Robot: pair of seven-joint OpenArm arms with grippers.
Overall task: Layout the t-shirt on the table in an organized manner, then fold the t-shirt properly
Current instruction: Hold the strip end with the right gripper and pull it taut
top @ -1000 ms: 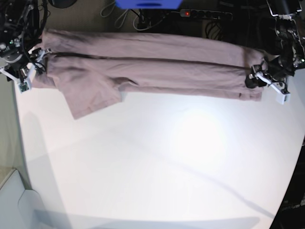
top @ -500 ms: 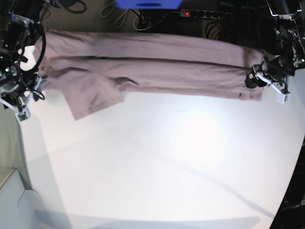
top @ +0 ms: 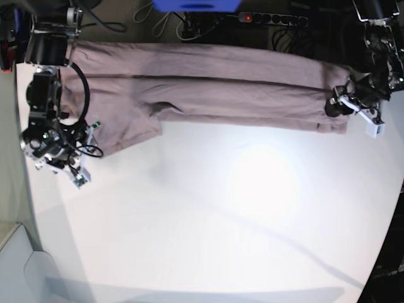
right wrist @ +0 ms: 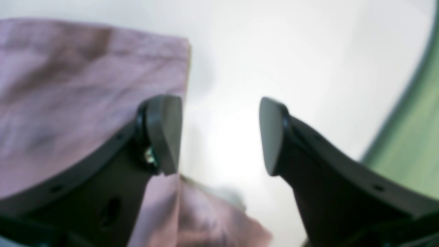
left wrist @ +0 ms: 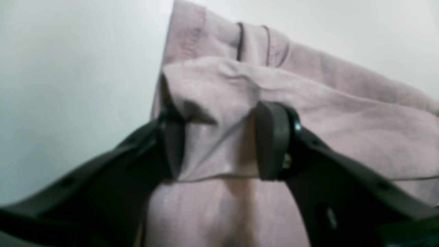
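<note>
The T-shirt (top: 208, 60), lying as a long strip across the table (top: 214, 208), should prove light, limp and prone to creasing, best pinched through all layers at its ends, the left gripper (left wrist: 221, 140) and right gripper (right wrist: 219, 135) both standing unclosed.

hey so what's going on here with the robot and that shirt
The robot is partway through folding a pinkish-grey t-shirt on a white table. Its left gripper is at one end of the folded strip, fingers on either side of bunched cloth. The right gripper is open beside a flap sticking out at the other end, so the shirt isn't neatly folded yet.
</note>
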